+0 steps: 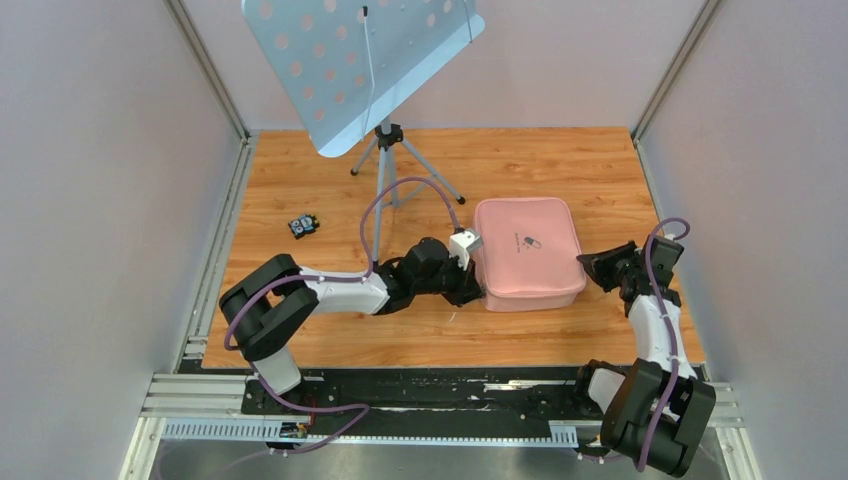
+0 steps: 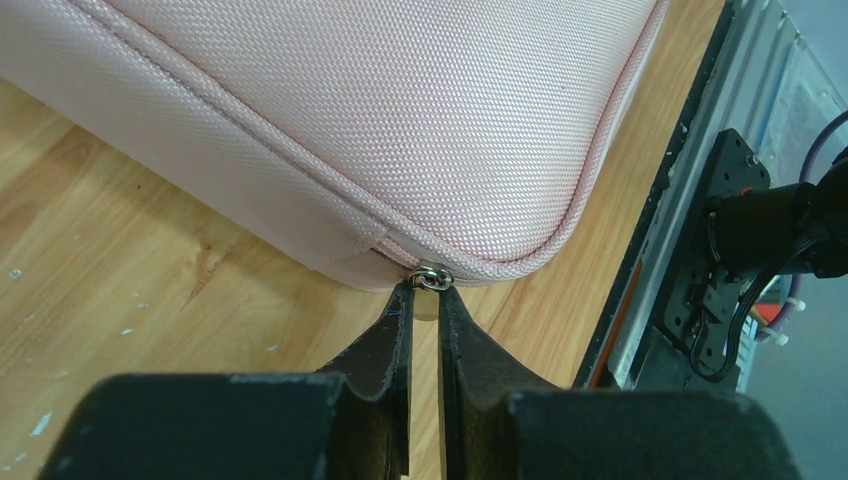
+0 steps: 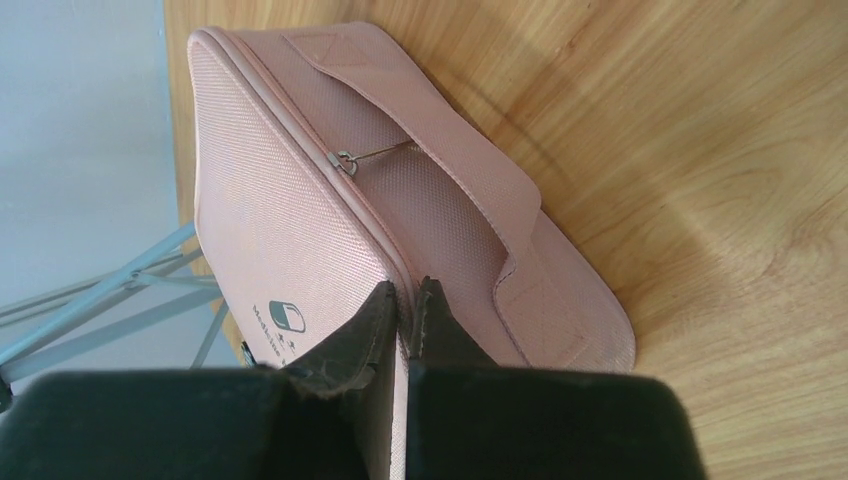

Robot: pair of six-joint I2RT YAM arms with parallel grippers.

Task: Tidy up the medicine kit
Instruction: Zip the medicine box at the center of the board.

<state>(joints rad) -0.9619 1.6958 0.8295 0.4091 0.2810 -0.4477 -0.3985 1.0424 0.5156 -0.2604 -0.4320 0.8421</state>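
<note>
The pink medicine kit (image 1: pixel 528 250) lies partly unzipped on the wooden table, its pill logo (image 3: pixel 288 316) facing up. My left gripper (image 1: pixel 470 292) is at the kit's near left corner. In the left wrist view its fingers (image 2: pixel 428 292) are pinched on the zipper pull, and the metal ring (image 2: pixel 433 279) sits right at their tips. My right gripper (image 1: pixel 587 267) is at the kit's right side. It is shut, with its tips (image 3: pixel 405 288) against the zip seam beside the carry strap (image 3: pixel 450 170). A second zipper pull (image 3: pixel 346 161) rests further along that seam.
A perforated blue music stand (image 1: pixel 360 60) on a tripod (image 1: pixel 385 150) stands behind the kit. A small dark object (image 1: pixel 304 225) lies on the left of the table. Walls close in on both sides, and a metal rail (image 1: pixel 420 405) runs along the near edge.
</note>
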